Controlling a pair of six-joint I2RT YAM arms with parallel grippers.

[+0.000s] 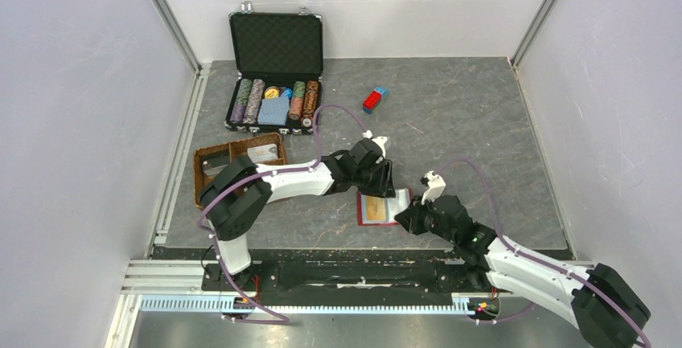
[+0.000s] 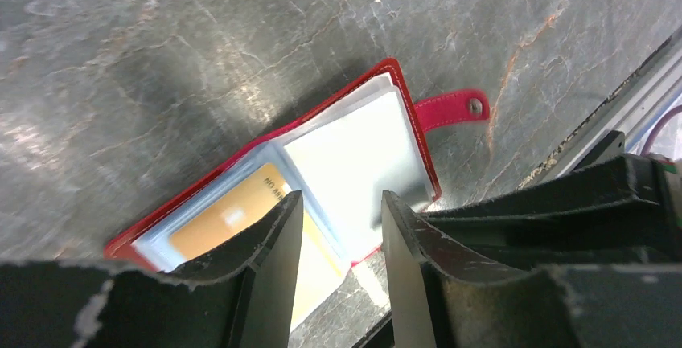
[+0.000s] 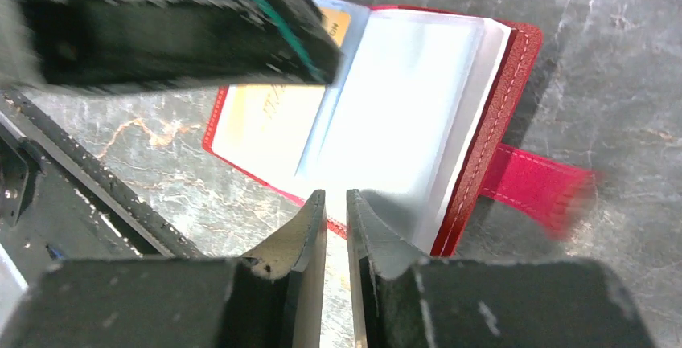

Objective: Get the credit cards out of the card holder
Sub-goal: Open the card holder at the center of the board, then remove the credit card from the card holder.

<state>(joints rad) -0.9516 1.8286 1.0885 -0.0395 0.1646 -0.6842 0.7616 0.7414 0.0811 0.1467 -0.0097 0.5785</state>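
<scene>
The red card holder [image 1: 383,207] lies open on the grey table, strap [image 2: 450,109] pointing out. An orange credit card [image 2: 229,219] sits in a clear sleeve on its one page [image 3: 265,115]; the other page shows pale sleeves [image 3: 402,115]. A pale card [image 1: 261,153] lies in the brown tray. My left gripper [image 2: 342,203] hovers over the holder's fold, open, nothing between its fingers. My right gripper [image 3: 335,195] is at the holder's near edge; its jaws stand a narrow slit apart with nothing seen in it. The left gripper's black body [image 3: 177,18] hangs over the orange card's page.
A black case of poker chips [image 1: 273,83] with a blue deck stands open at the back. A red-and-blue block [image 1: 375,99] lies right of it. The brown divided tray [image 1: 211,173] sits left. The black front rail [image 3: 72,203] runs close in front of my right gripper.
</scene>
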